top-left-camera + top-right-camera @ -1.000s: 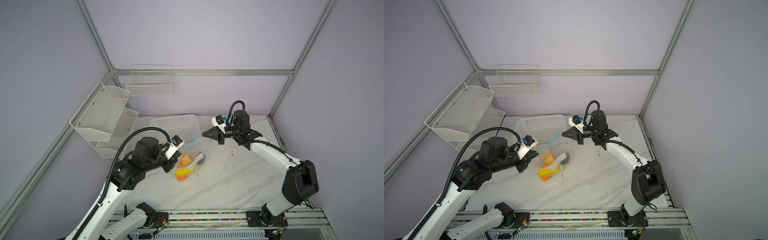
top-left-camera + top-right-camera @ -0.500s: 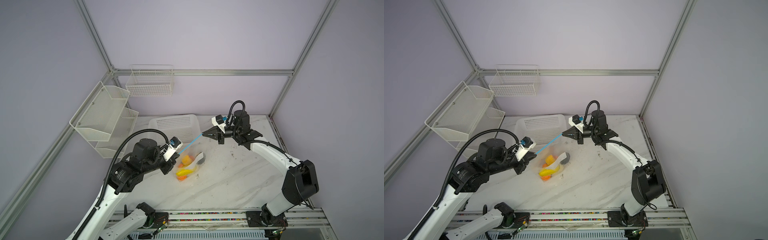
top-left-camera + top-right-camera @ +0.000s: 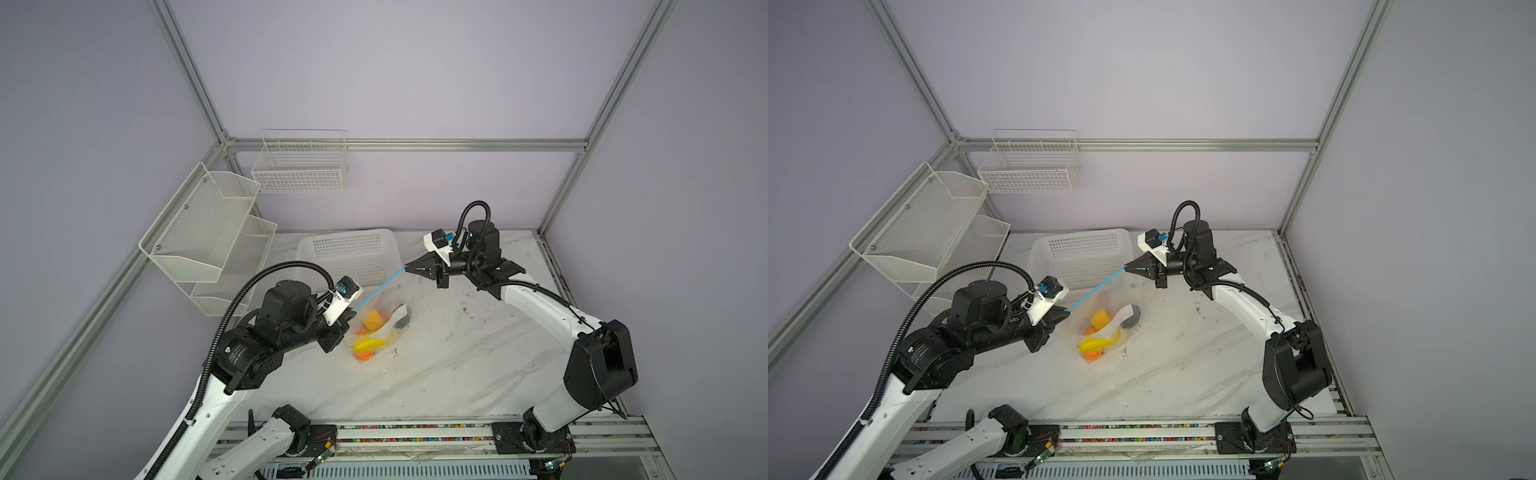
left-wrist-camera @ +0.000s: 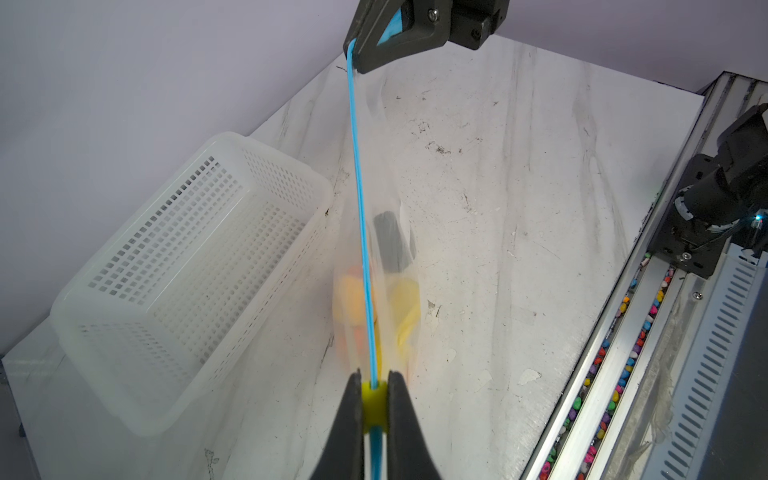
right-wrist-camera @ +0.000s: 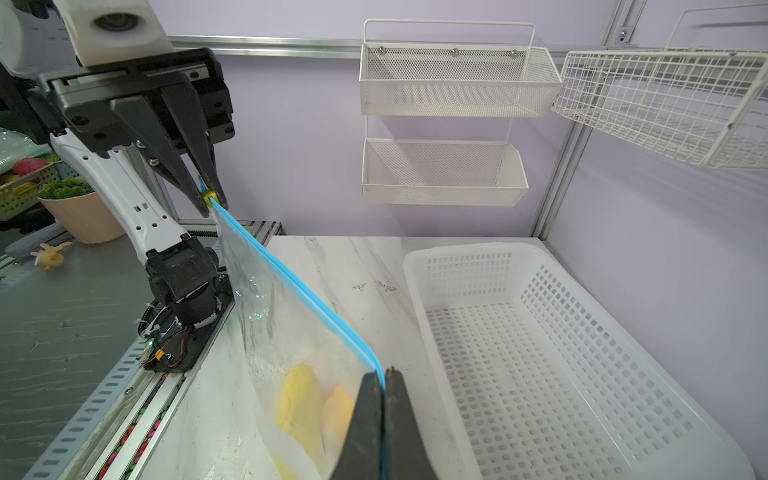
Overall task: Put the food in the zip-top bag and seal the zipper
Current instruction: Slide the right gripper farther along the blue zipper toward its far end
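DRAWN TIGHT: Nearest the camera, the left gripper (image 4: 374,390) has its jaws clamped on the yellow slider tab (image 4: 374,405) of the zipper (image 3: 380,289), which is stretched taut above the desk (image 3: 457,353). The zip-top bag (image 3: 1105,300) hangs beneath the strip, the food (image 3: 368,344) bunched at its bottom. Farther back, the right gripper (image 3: 409,269), jaws closed, pinches the zipper's other end near the white basket (image 3: 353,257). Wire racks (image 3: 208,224) line the wall.

The large clear zip-top bag (image 5: 282,332) is thin, glossy, crinkled plastic, its light-blue zipper strip (image 4: 360,208) and small yellow slider (image 4: 374,405) smooth plastic. The white perforated basket (image 5: 469,250) is smooth, slightly translucent plastic; the white marble-patterned tabletop (image 4: 519,208) looks polished but scuffed.
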`<action>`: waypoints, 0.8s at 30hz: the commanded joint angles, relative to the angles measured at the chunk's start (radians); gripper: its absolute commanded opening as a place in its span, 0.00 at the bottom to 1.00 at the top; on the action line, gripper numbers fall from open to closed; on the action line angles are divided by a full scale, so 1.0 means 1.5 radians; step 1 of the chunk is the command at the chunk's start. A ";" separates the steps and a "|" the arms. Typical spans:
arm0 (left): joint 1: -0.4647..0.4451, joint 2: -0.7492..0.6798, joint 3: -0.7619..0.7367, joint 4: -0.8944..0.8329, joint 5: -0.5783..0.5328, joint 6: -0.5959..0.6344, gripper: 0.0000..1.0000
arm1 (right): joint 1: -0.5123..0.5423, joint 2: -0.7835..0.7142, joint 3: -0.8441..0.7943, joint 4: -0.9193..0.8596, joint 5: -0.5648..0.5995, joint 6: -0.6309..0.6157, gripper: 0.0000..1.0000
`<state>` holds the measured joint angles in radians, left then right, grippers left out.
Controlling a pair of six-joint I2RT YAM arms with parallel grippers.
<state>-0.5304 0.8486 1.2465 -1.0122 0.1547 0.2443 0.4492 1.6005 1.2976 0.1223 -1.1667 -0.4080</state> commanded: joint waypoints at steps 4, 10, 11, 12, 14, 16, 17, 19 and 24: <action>0.002 -0.012 0.013 -0.030 -0.008 -0.011 0.08 | -0.016 -0.015 -0.002 0.004 0.016 -0.002 0.00; 0.002 -0.008 0.017 -0.029 -0.007 -0.009 0.08 | -0.016 -0.014 -0.001 0.004 0.016 -0.001 0.00; 0.002 -0.006 0.019 -0.029 -0.004 -0.009 0.08 | -0.017 -0.014 -0.002 0.004 0.018 -0.001 0.00; 0.002 -0.004 0.020 -0.028 -0.003 -0.009 0.08 | -0.016 -0.014 -0.002 0.004 0.018 -0.001 0.00; 0.002 0.001 0.024 -0.024 0.001 -0.009 0.08 | -0.017 -0.017 -0.001 0.005 0.018 0.000 0.00; 0.002 0.007 0.029 -0.015 0.007 -0.011 0.08 | -0.017 -0.026 -0.004 0.010 0.018 0.001 0.00; 0.002 0.011 0.033 -0.009 0.011 -0.013 0.08 | -0.017 -0.032 -0.006 0.017 0.022 0.006 0.00; 0.002 0.018 0.045 0.001 0.022 -0.017 0.08 | -0.017 -0.045 -0.014 0.038 0.027 0.028 0.00; 0.003 0.032 0.068 0.030 0.030 -0.033 0.08 | -0.016 -0.090 -0.038 0.086 0.078 0.089 0.00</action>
<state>-0.5304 0.8970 1.2533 -0.9989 0.1768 0.2321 0.4362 1.5345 1.2518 0.1520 -1.0992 -0.3386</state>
